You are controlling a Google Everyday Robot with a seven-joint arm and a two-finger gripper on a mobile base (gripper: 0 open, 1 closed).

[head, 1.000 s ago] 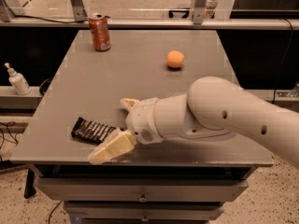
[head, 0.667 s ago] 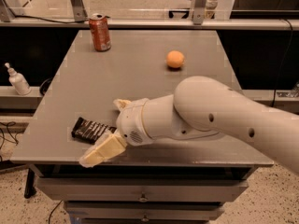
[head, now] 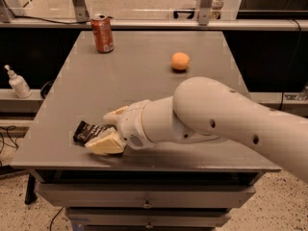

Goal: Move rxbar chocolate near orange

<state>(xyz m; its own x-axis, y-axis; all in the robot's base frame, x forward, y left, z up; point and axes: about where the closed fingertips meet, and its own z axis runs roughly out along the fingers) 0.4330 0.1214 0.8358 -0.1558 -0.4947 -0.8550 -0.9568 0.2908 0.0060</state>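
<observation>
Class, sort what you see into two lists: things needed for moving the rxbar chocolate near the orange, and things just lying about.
Belongs to the job:
rxbar chocolate, front left of the table
orange, far right
gripper, at the bar's right end

Lying about:
red soda can, far left corner
white bottle, off the table's left

No lettering seems legible on the can (head: 102, 32) or rxbar chocolate (head: 87, 131) at the jaws.

Raised view faces down table (head: 159, 95); end effector (head: 99, 131) near-left.
</observation>
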